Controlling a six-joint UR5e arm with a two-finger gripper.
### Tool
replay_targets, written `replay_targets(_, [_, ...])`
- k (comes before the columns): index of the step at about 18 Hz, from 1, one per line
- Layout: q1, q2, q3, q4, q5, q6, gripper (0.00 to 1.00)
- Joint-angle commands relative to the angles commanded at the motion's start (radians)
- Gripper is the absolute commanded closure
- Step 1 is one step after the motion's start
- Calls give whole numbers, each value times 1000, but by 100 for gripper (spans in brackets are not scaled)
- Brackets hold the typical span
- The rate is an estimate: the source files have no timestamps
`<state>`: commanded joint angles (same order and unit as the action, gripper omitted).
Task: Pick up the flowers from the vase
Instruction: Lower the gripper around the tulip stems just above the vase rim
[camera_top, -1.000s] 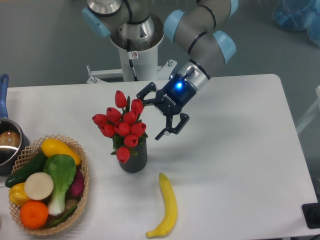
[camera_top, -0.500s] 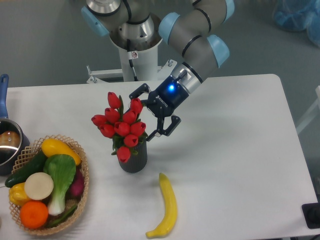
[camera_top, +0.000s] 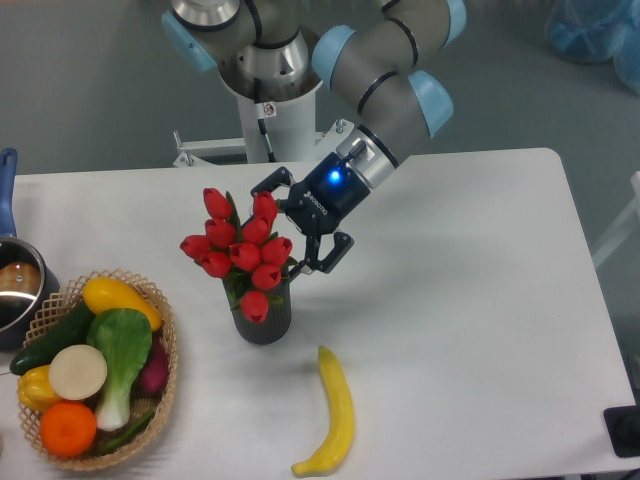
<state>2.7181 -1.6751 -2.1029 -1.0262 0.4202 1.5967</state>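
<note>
**Gripper closing in on bouquet**

The flowers (camera_top: 242, 252) stand in the vase (camera_top: 263, 317), now leaning slightly left. The gripper (camera_top: 296, 228) has advanced against the blooms' right side, jaws spread wide, holding nothing. Grasp appears imminent.

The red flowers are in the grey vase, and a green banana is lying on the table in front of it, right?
Almost. The banana is yellow, not green, as the fixed camera view shows. The rest holds: the red flowers stand in the grey vase, and the banana lies on the table in front of it.
</note>
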Motion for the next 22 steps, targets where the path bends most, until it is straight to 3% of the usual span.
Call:
replay_targets(10, [8,-8,-17,0,-37,40,0])
replay_targets(22, [-20,-51,24,3,-90,39,0])
